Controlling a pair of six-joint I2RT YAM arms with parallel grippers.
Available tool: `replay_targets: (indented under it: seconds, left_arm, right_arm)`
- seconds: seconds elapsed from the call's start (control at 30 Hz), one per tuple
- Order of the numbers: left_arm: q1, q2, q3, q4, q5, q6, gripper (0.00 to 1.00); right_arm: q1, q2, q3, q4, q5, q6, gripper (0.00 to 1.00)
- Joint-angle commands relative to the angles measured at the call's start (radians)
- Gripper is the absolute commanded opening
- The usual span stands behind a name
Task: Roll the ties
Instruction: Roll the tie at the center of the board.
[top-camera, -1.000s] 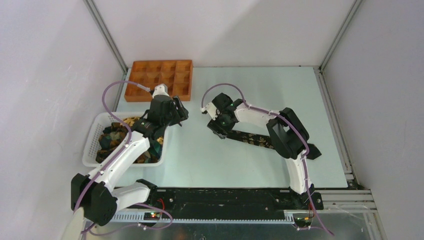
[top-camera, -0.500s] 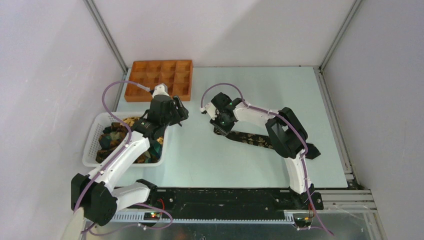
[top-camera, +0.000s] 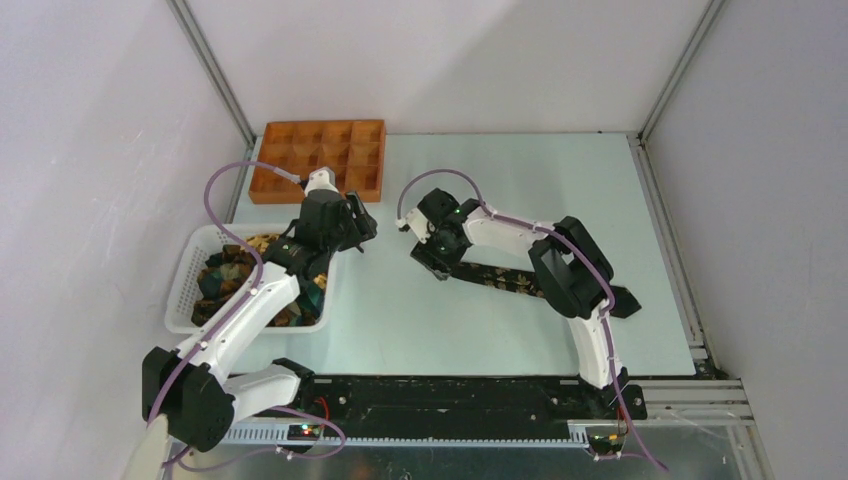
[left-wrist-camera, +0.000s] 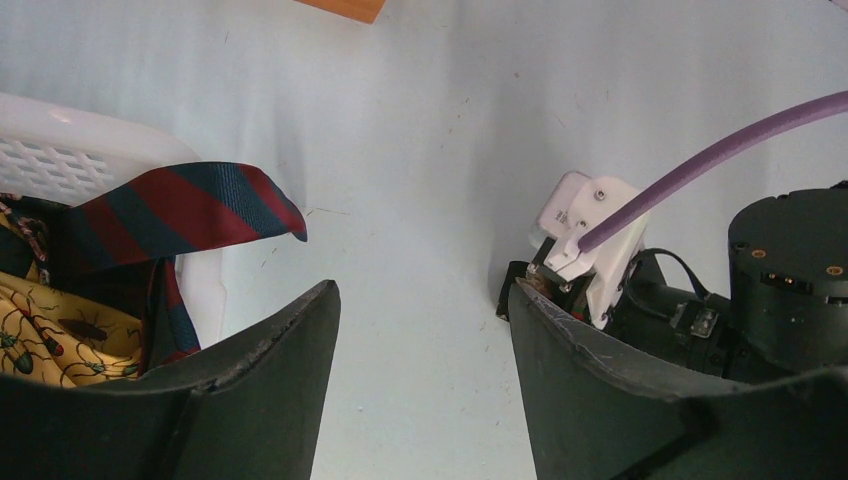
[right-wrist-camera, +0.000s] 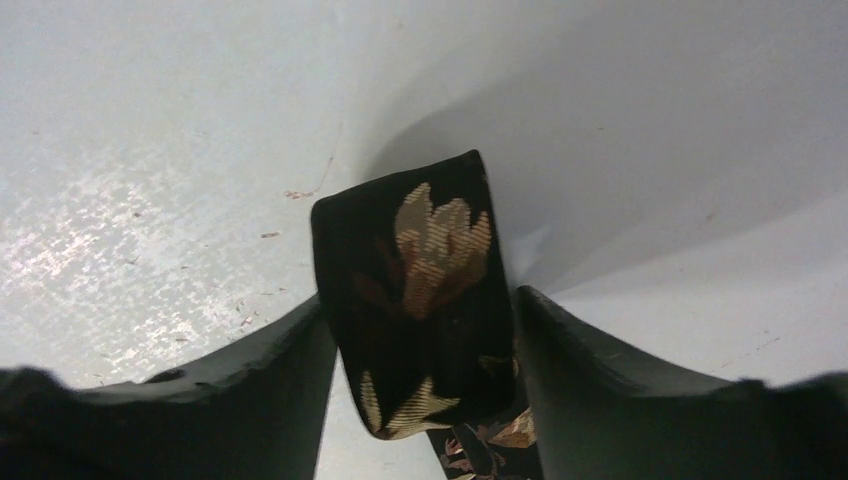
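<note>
Leaf-print tie (top-camera: 503, 279) stretched flat on table (top-camera: 560, 190), folded end between right gripper (right-wrist-camera: 422, 300) fingers — clamped or merely flanked, cannot tell; left gripper (left-wrist-camera: 422, 300) spread wide, empty, beside white basket (left-wrist-camera: 70, 160)

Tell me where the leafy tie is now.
Top view: the tie lies on the table right of centre, one end inside the right gripper.
</note>
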Motion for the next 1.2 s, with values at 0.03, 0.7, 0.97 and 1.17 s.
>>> replay_targets:
  seconds: [0.03,0.7,0.97,1.17]
  left_arm:
    - [0.009,-0.017,0.002,0.023,-0.003,-0.016,0.69]
    - [0.01,0.004,0.014,0.091,0.066,-0.034,0.86]
    - [0.006,0.035,0.001,0.138,0.125,-0.037,0.85]
    - [0.003,0.062,-0.002,0.156,0.144,-0.04,0.84]
  right_arm:
    - [0.008,0.005,-0.05,-0.005,0.005,0.021,0.76]
    - [-0.063,-0.392,-0.214,0.287,-0.081,0.502,0.58]
    - [-0.065,-0.346,-0.254,0.331,-0.071,0.6,0.11]
    - [-0.063,-0.329,-0.294,0.346,0.012,0.616,0.07]
